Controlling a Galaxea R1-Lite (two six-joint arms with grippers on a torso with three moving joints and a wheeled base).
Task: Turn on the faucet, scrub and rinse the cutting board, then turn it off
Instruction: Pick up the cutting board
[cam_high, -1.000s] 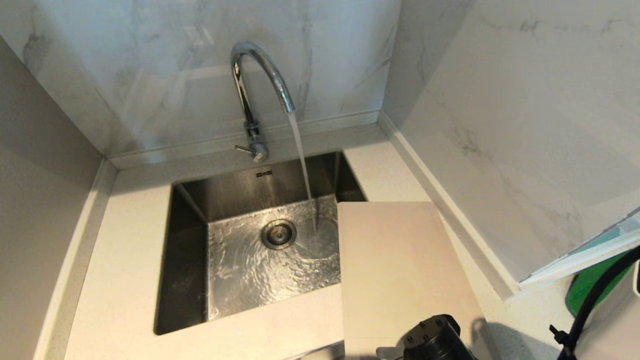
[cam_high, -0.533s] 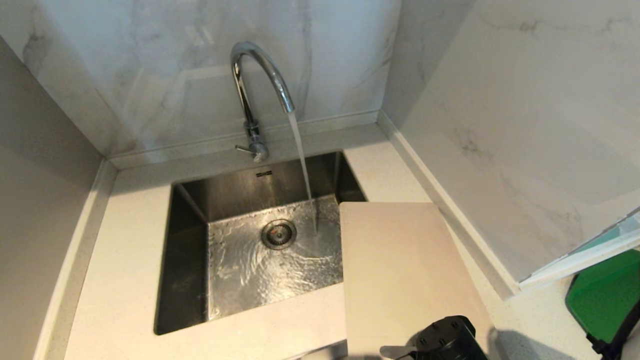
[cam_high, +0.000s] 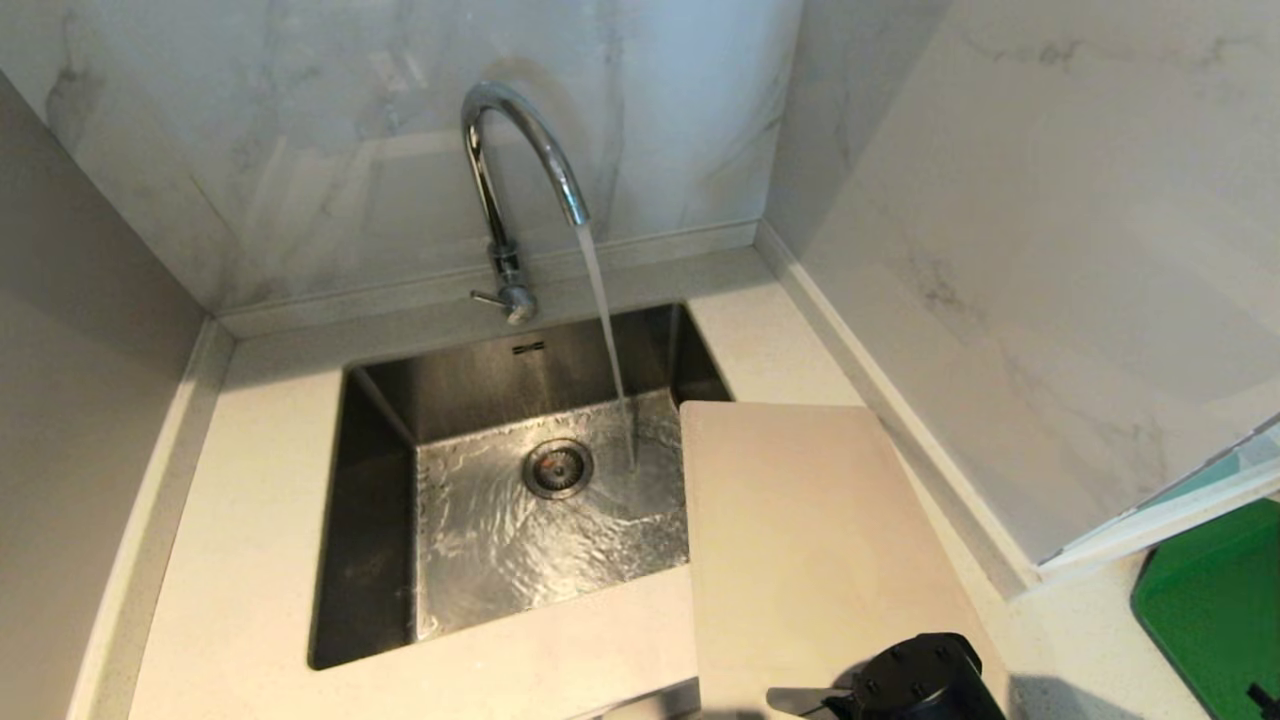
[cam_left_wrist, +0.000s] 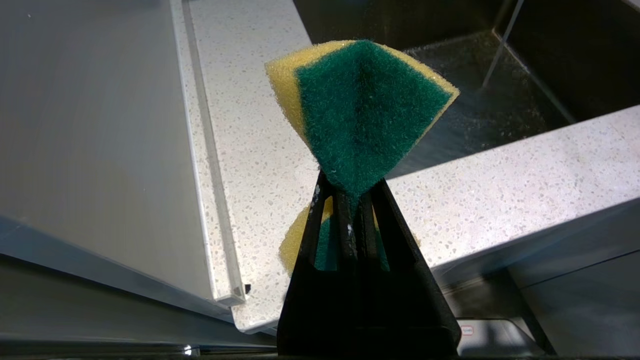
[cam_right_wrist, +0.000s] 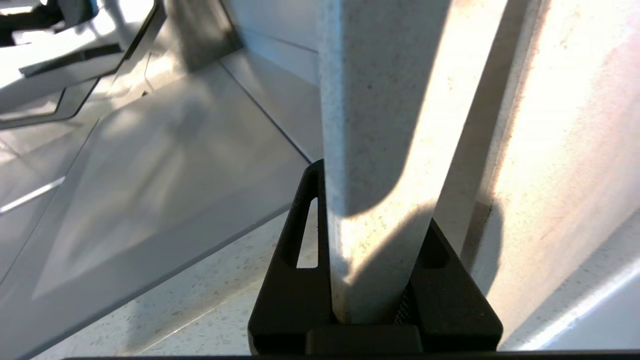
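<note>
**Right end effector clamped on the board's near edge, water running**

Nearest the robot, the right end effector sits at the bottom edge of the head view, its black fingers closed on the near end of the cutting board. In the right wrist view the two fingers pinch the thin pale edge of the board between them, and the board stretches away from the wrist.

The left end effector shows only in its own wrist view, squeezed tight on a yellow and green sponge that bulges out above the fingertips; it is above the speckled counter, near the sink's corner.

The board is held tilted over the counter, just right of the sink, with its left edge overlapping the basin's right rim. A green mat lies well apart, further right.

Beyond, water sheets over the sink floor around the drain. At the back stands the faucet, its stream falling into the basin just left of the board's far corner.
</note>
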